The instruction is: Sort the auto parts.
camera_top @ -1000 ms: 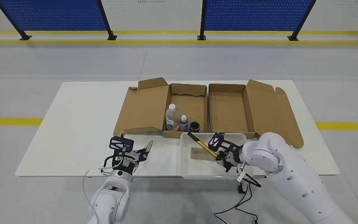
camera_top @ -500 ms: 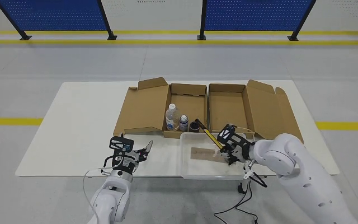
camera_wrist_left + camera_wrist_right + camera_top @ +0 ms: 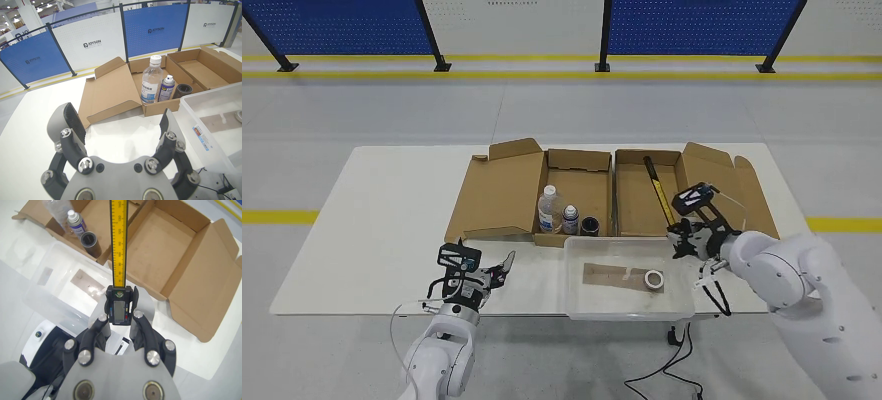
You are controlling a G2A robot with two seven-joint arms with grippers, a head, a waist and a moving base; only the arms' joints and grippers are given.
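Clamping the display end of the yellow caliper point(image 3: 119, 247), the right claw point(image 3: 120, 313) held it over the right cardboard box point(image 3: 634, 205), its long beam running straight away from the claw toward the box's far wall, while the left claw point(image 3: 117, 109) hung spread apart above the desk point(image 3: 28, 132).

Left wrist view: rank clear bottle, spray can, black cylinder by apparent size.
1. clear bottle
2. spray can
3. black cylinder
They stand side by side, so nearness to the camera barely skews it.
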